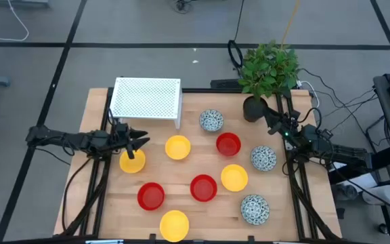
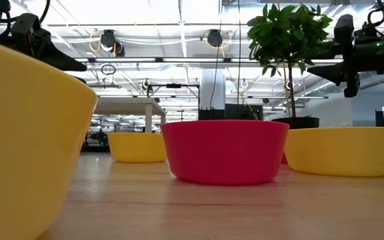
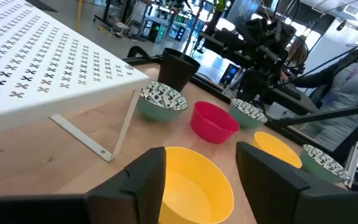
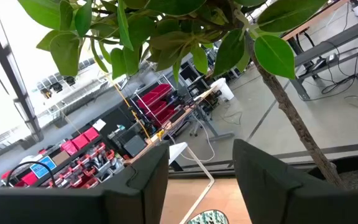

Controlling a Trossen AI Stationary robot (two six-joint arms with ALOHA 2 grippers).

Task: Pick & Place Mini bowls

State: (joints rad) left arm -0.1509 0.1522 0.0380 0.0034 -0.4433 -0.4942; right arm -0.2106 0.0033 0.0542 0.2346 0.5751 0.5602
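Yellow mini bowl [image 2: 25,140] nearest; all bowls sitting loose on desk [image 1: 202,210] (none placed); left end effector [image 1: 143,141] and right end effector [image 1: 271,116] hanging spread, empty.

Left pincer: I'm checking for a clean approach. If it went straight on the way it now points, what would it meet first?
Probably neither bowl ahead; it would pass over the yellow bowl, then over the red bowl. Depth is hard to judge.
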